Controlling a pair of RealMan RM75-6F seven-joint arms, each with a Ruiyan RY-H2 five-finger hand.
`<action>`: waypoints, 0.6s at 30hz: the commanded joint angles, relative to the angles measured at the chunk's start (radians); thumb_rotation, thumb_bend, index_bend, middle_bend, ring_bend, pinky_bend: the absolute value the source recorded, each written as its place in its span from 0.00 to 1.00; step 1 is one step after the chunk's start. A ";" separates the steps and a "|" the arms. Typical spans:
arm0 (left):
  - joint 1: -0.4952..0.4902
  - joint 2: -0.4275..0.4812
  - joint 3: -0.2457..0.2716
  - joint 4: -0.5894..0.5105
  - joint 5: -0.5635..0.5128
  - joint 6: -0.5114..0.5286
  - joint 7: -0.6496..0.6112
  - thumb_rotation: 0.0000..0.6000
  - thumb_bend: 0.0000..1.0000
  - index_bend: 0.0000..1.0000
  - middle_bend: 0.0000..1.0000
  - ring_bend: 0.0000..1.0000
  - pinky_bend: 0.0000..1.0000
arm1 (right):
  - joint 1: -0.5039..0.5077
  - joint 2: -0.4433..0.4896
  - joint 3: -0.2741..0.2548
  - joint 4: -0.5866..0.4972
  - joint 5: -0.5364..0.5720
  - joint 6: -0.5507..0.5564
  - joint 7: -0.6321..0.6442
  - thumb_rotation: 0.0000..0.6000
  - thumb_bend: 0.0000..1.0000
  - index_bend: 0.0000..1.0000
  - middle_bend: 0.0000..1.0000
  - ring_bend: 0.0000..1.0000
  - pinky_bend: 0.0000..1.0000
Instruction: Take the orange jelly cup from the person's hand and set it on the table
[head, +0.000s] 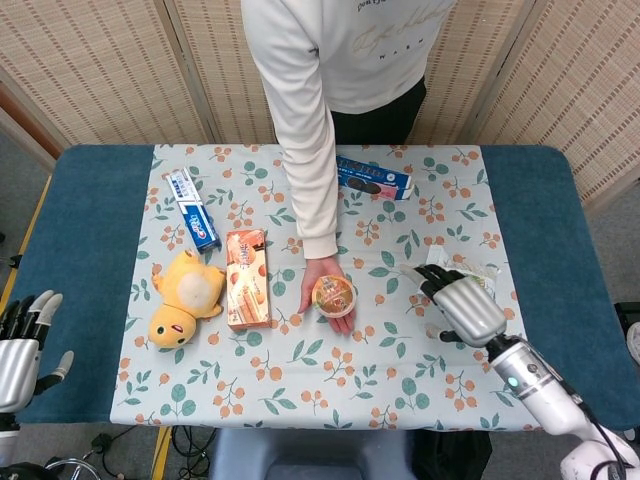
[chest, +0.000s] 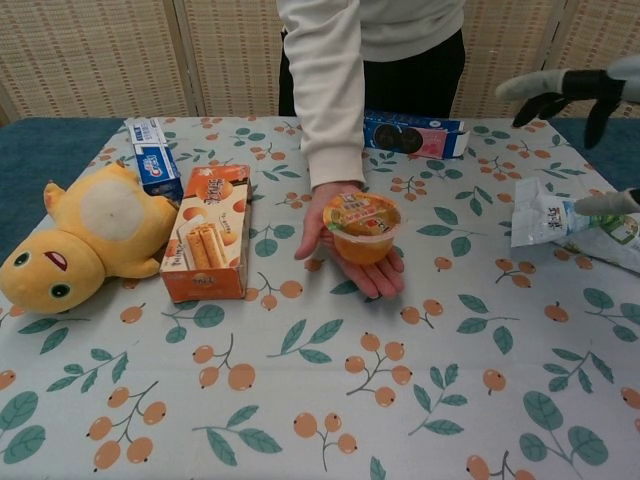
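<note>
Woven rattan screens stand behind a desk (head: 90, 200) covered with a leaf-and-orange print cloth (head: 330, 390) over blue. A person in a white top reaches from the far edge, and the person's hand (head: 323, 290) lies palm up near the middle of the desk with the orange jelly cup (head: 334, 295) resting on it, foil lid upward; the chest view shows the cup (chest: 362, 228) sitting on the fingers, not gripped.

The right hand (head: 462, 306) hovers over the right part of the desk, fingers apart and holding nothing, just above a white and green snack pouch (head: 470, 272) and well apart from the cup. The left hand (head: 18, 350) hangs off the near left corner, also spread and empty.

Judging from this, the main risks lie in the approach. The cup is shallow and soft-walled, so too hard a squeeze could buckle it or pop the foil; a grasp too low could pinch the person's fingers beneath it. A sideways nudge before the fingers close could tip it off the open palm. Swinging low across the desk, the right hand might drag the pouch along.

A biscuit stick box (head: 247, 278), a yellow plush toy (head: 185, 295) and a toothpaste box (head: 192, 208) lie toward the left edge, and a blue cookie box (head: 374, 179) sits near the far edge.
</note>
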 joint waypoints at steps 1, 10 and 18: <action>0.006 0.001 0.002 0.002 -0.002 0.004 -0.004 1.00 0.32 0.05 0.00 0.01 0.00 | 0.088 -0.058 0.032 -0.004 0.086 -0.102 -0.037 1.00 0.19 0.00 0.09 0.07 0.33; 0.015 0.004 0.004 0.003 -0.001 0.014 -0.010 1.00 0.32 0.05 0.00 0.01 0.00 | 0.224 -0.166 0.054 0.068 0.191 -0.227 -0.097 1.00 0.10 0.00 0.01 0.00 0.26; 0.019 0.000 0.006 0.008 -0.001 0.012 -0.010 1.00 0.32 0.05 0.00 0.01 0.00 | 0.319 -0.284 0.046 0.178 0.283 -0.272 -0.164 1.00 0.10 0.00 0.00 0.00 0.26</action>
